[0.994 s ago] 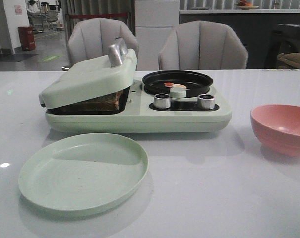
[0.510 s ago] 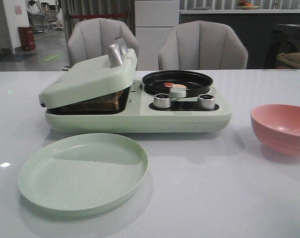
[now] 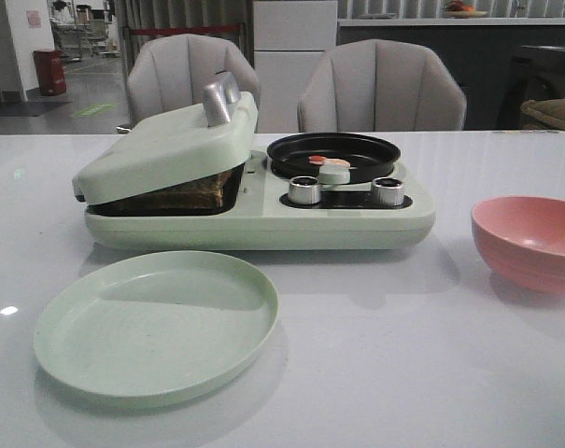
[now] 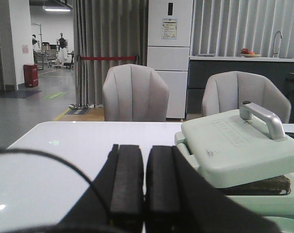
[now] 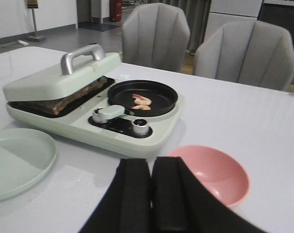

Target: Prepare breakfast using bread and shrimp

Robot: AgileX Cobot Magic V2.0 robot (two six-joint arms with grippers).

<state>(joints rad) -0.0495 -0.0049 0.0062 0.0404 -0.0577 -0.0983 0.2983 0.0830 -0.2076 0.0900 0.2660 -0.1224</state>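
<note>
While both claws, left (image 4: 137,187) and right (image 5: 149,191), sat closed and empty, lifting the lid (image 3: 165,147) by its handle (image 3: 221,98) seemed best to free the bread (image 3: 184,194).

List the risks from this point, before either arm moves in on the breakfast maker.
1. The lid rests tilted on the bread; lifting it by the handle could drag a slice out.
2. The shrimp lie small in the black pan; fingers could slip or nudge the pan.
3. The green plate sits close in front of the machine; an arm reaching over might knock it.
</note>
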